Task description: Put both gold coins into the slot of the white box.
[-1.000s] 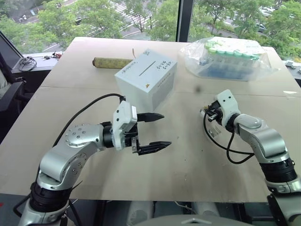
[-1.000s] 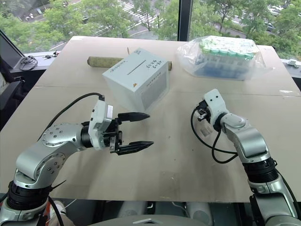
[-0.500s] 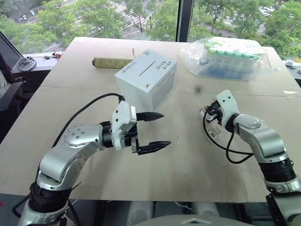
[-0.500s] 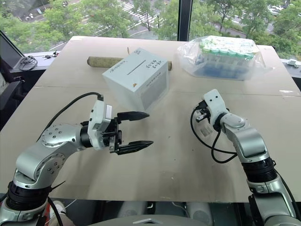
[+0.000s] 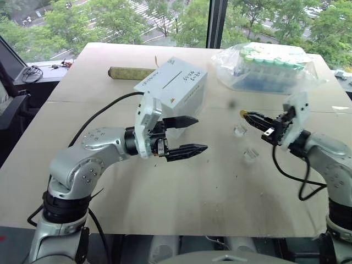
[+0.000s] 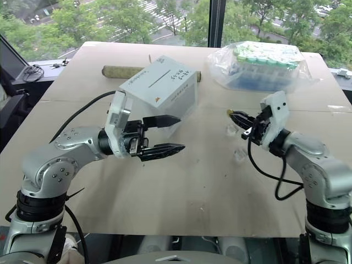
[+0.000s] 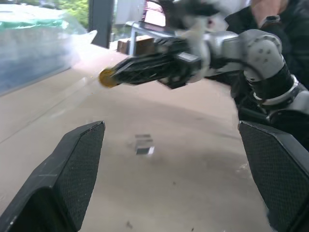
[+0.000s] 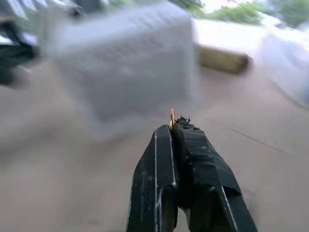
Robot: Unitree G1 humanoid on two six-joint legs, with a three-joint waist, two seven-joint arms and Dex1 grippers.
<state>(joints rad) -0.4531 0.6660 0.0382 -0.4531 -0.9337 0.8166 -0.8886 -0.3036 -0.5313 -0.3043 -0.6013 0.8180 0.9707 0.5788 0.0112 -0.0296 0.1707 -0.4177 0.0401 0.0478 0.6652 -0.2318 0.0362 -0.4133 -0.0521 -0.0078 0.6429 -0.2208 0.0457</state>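
Gold coin [image 5: 242,113]: a tiny yellow disc pinched edge-on at the very tips of the right gripper [image 5: 246,115], clear of the table.
Right gripper: black fingers pressed together on the coin, pointing level toward the robot's left, at the white box and the other gripper.
Left gripper [image 5: 195,133]: fingers spread wide with nothing between them, pointing level toward the right gripper, held above the table.
White box [image 5: 171,91]: just behind the left gripper's upper finger [image 5: 177,121], slot and black handwriting on its top, small orange triangle at the top's near corner; well to the left of the coin.
Second coin: I cannot pick it out anywhere.
Clear plastic blocks [image 5: 240,131]: one on the table just below the right gripper's tips, another [image 5: 251,155] nearer the robot.
Bag of green-capped tubes [image 5: 269,67]: on the table beyond the right gripper.
Yellowish roll [image 5: 130,72]: lying beyond the box, at its far left.
Tan table [image 5: 209,198]: bare under the left gripper.
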